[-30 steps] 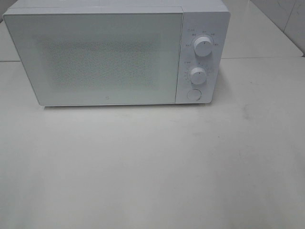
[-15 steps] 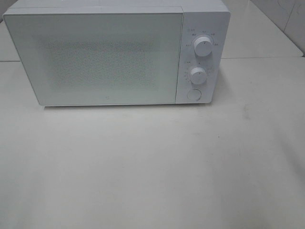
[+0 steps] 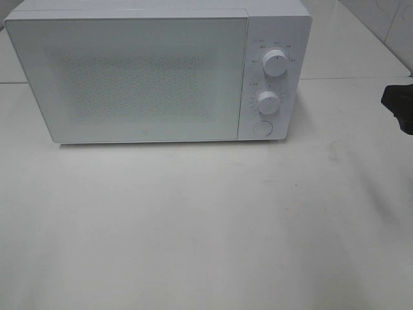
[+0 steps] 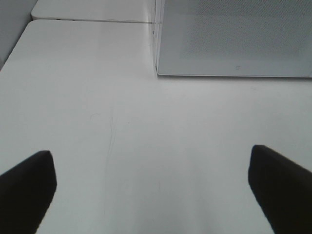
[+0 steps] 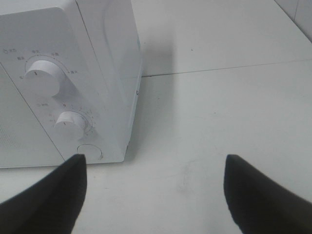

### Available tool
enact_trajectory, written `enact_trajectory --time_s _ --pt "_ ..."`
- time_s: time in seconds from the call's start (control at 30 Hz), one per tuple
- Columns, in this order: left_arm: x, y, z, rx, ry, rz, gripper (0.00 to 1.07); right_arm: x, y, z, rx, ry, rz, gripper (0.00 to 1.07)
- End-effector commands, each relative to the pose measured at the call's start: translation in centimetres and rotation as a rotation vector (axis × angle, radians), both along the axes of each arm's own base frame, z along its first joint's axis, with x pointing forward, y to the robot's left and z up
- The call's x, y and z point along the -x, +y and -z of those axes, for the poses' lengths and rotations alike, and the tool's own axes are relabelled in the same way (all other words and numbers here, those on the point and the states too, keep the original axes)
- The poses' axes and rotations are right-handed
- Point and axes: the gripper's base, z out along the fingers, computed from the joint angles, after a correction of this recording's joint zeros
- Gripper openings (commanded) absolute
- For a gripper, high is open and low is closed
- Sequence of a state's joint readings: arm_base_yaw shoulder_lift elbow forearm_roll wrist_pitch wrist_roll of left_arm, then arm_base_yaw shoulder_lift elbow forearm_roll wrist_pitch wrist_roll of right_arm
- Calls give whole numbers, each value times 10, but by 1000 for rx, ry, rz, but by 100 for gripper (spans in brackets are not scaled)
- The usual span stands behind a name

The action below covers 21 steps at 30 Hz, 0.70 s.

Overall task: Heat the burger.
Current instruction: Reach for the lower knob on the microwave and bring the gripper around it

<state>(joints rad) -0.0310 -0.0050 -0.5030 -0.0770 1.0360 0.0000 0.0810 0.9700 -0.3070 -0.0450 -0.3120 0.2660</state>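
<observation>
Burger is not showing up in any view, so I cannot tell where it is sitting. Nearest the left wrist camera, the left gripper (image 4: 150, 153) is hanging over the white table (image 4: 97, 97). Its two dark fingers (image 4: 24, 190) are spreading wide at the lower corners of the frame, with only tabletop between them. The right gripper (image 5: 155, 158) is likewise standing spread and pinching nothing, its fingers (image 5: 263, 195) filling the lower corners of its view.

In the high view a dark piece of the right arm (image 3: 400, 106) is poking in at the right edge, about mid-height, apart from the microwave (image 3: 284, 26). Farther back, that white microwave is sitting across the upper part of the frame with its door (image 3: 129, 77) closed, the speckled frosted panel hiding the inside. On the strip right of the door, the upper knob (image 3: 275, 62) is sitting above the lower knob (image 3: 267, 101), with a round button (image 3: 262, 127) just below. Beyond, a seam (image 3: 348, 79) is running across the table toward the right edge.
</observation>
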Motion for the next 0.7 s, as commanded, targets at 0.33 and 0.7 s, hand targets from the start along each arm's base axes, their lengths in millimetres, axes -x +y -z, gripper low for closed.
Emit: enact_trajectory --time_s 0.33,0.7 --pt "4 0 1 -2 -24 -4 101 -27 4 23 35 -27 -46 75" --pt "4 0 1 -2 -24 -4 101 -22 8 58 49 -106 -47 75"
